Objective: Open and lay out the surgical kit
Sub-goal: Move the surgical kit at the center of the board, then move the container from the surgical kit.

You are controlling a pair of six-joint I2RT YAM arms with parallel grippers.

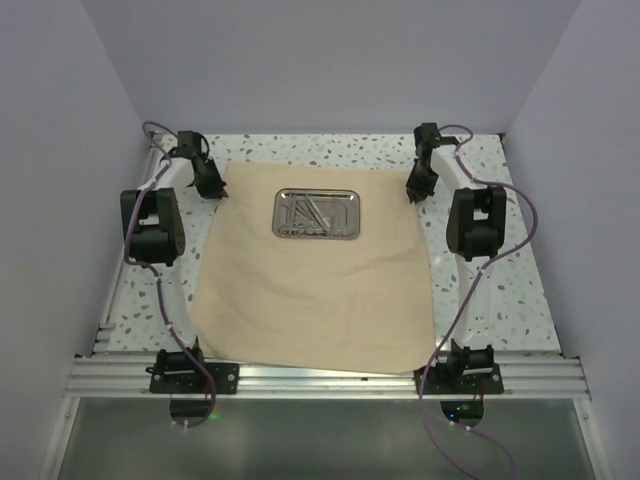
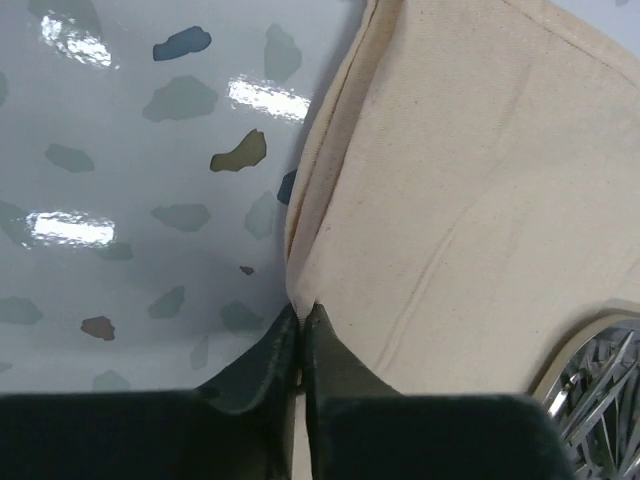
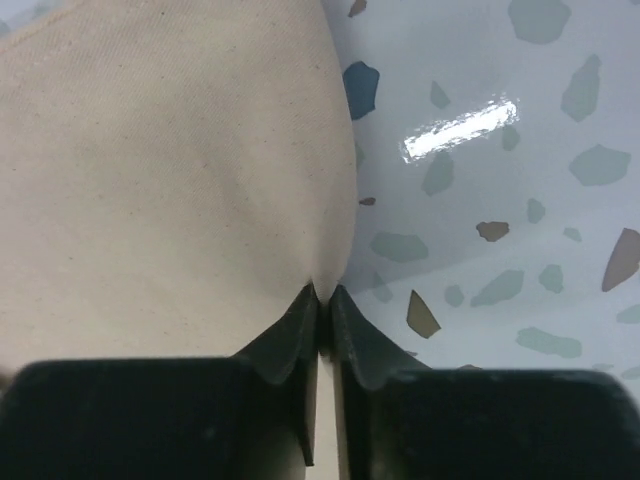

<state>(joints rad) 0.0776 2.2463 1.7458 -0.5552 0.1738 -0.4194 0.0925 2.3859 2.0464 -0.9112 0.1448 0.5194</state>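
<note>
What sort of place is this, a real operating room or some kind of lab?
Probably a robotics lab test cell: plain walls box in a speckled table, with the left arm and right arm bolted to an aluminium rail.

Left hand [image 2: 302, 318] tight on cloth wrap [image 2: 450, 180] edge

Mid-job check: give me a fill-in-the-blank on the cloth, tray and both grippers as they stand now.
1. The steel tray rests on the cloth wrap, nearer its ____ edge.
2. The left gripper is ____ on the cloth's left edge.
3. The right gripper pinches the cloth's ____ edge.
4. The instruments lie ____ the tray.
Missing words: far; shut; right; inside.
</note>
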